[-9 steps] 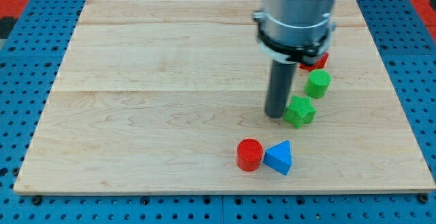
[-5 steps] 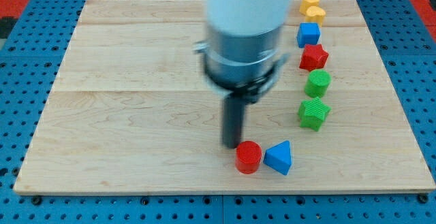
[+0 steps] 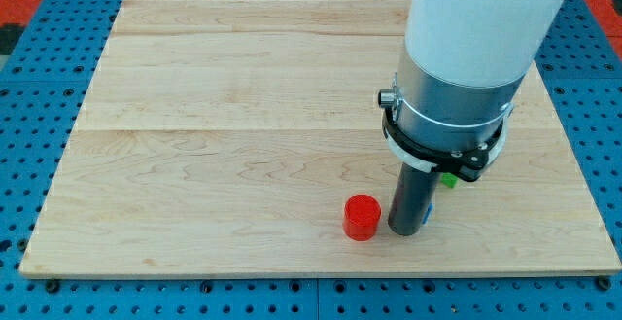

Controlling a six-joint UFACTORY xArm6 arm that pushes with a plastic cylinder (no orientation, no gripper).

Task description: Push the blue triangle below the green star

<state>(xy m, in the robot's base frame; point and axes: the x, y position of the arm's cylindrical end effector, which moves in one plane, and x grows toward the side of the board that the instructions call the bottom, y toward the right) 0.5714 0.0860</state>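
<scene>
My tip (image 3: 406,231) rests on the board just to the right of the red cylinder (image 3: 361,217), near the view's bottom. The blue triangle (image 3: 428,209) shows only as a thin blue sliver at the rod's right edge; the rod hides the rest. A small bit of green (image 3: 449,178) peeks out under the arm's collar, above and right of the tip; I cannot tell whether it is the green star. The arm's body hides the other blocks on the right.
The wooden board (image 3: 214,116) lies on a blue pegboard. The arm's wide grey and white body (image 3: 466,67) covers the board's right side. The board's bottom edge runs close below the tip.
My tip has moved from the left of the red cylinder to its right, onto the spot where the blue triangle showed. The arm now hides the right-hand column of blocks.
</scene>
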